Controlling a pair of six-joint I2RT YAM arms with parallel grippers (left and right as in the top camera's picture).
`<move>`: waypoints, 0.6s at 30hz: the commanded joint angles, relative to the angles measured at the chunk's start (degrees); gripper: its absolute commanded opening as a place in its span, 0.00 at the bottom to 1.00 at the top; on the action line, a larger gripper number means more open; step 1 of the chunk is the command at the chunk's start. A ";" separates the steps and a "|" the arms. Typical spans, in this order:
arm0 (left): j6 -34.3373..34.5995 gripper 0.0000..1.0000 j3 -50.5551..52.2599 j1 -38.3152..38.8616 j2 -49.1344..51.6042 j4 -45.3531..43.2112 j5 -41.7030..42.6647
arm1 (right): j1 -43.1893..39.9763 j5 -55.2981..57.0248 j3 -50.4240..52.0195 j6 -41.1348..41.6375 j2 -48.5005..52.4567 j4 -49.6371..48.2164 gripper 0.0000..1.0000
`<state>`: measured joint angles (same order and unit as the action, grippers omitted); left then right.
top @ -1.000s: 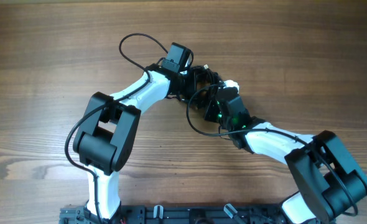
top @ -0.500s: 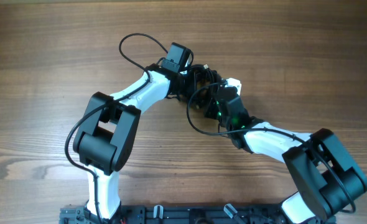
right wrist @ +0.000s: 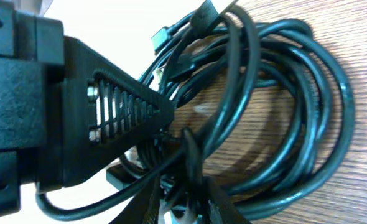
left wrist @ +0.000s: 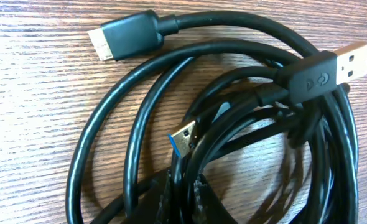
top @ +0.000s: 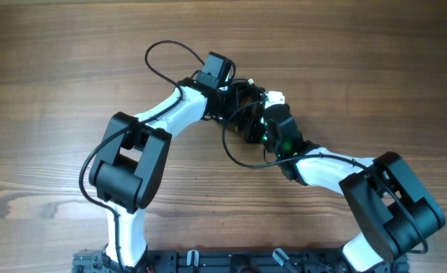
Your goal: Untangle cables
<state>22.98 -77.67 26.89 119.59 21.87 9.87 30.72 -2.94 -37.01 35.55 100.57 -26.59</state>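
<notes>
The black cables lie bunched on the wooden table between my two grippers. In the left wrist view the cables form a coil with a silver USB plug, a black flat plug and a blue-tipped plug. My left gripper is shut on two strands at the coil's near edge. Pressed in from the right, my right gripper has its jaws narrowly apart with strands pinched between them. The left gripper's finger crosses the right wrist view.
A thicker black wire loops from the left arm toward the back left. The right arm reaches in from the near right. A black rail runs along the table's near edge.
My right gripper has moved left and farther back, into the bundle, and the right arm's own wire has shifted left with it. The left arm has stayed still.
</notes>
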 commanded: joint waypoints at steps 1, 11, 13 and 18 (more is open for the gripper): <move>-0.28 0.13 0.50 0.59 2.29 0.92 1.01 | 0.20 -4.90 -1.38 -1.09 1.33 -1.05 0.29; -0.28 0.13 0.50 0.59 2.29 0.87 1.01 | -0.79 -4.63 -1.40 -4.04 -0.35 -1.53 0.56; -0.28 0.13 0.50 0.59 2.29 0.90 1.01 | -1.95 -4.66 -1.79 -4.96 -5.92 2.84 0.68; -0.28 0.13 0.50 0.59 2.29 0.83 1.01 | -2.36 -4.92 -2.51 -4.90 -18.18 16.09 1.00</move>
<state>23.05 -77.69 26.89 119.59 22.00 10.11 28.40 -7.53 -37.89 31.38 88.64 -14.00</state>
